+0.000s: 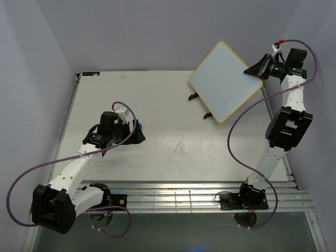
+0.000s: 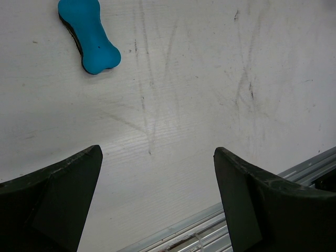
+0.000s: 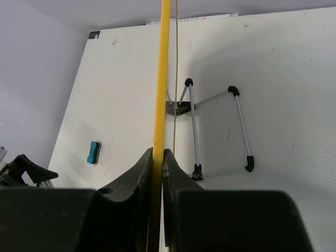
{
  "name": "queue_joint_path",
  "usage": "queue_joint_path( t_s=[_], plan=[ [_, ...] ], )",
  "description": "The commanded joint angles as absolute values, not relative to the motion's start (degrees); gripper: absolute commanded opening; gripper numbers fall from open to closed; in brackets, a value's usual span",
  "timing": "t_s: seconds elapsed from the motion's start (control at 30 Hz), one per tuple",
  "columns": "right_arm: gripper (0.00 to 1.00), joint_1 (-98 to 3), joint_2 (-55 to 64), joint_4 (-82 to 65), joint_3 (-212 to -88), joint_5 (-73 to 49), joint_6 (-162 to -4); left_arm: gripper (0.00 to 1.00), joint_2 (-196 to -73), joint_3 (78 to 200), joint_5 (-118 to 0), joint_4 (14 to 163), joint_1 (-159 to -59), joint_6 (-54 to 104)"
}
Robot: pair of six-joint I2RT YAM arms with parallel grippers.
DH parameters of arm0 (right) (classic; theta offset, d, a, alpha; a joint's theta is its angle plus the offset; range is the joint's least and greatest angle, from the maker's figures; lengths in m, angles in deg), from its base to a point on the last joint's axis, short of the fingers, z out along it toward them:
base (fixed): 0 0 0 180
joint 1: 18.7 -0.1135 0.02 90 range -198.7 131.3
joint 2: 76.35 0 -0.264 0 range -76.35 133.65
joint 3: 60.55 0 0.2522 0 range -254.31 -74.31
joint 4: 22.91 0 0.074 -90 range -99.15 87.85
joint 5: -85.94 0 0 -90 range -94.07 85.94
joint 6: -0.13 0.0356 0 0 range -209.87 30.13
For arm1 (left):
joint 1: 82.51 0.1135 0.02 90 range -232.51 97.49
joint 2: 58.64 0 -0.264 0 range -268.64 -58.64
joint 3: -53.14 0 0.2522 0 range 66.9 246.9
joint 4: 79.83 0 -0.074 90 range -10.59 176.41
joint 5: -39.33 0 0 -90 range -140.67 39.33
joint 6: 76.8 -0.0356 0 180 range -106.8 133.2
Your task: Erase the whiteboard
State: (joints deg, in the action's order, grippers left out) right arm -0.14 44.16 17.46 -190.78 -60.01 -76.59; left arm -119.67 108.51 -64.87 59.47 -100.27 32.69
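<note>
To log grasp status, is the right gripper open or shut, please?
Shut: the right gripper pinches the whiteboard by its yellow edge.

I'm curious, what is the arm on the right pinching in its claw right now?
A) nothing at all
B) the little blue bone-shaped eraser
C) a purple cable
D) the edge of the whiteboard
D: in the right wrist view the right gripper is closed on the thin yellow frame edge of the whiteboard, while the blue eraser lies on the table, well apart from it.
</note>
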Motion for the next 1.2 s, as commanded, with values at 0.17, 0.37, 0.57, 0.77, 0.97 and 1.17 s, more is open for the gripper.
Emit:
queue_joint_path(
  t_s=[0.17,0.37,0.57,0.77,0.97,1.17],
  plan=[
    [0.08,-1.5,44.9,12.9,-192.3,-66.9,-79.3,0.98,-119.5,107.9,-66.3,60.4,-100.4,32.0],
    [0.08,-1.8,46.4,12.6,-192.7,-67.4,-82.0,0.98,-119.5,107.9,-66.5,60.5,-100.4,32.0],
    [0.08,-2.2,46.9,13.1,-192.6,-67.5,-83.2,0.98,-119.5,107.9,-66.8,60.6,-100.4,31.9],
    [0.08,-2.2,47.1,14.3,-191.3,-66.5,-84.4,0.98,-119.5,107.9,-66.8,60.6,-100.4,31.9],
    [0.15,-2.2,47.1,15.7,-190.8,-63.9,-85.3,0.98,-119.5,107.9,-67.0,60.6,-100.4,31.9],
    [0.41,-2.1,46.7,15.6,-190.0,-62.6,-85.9,0.98,-119.3,107.8,-67.1,60.7,-100.4,31.9]
  ],
)
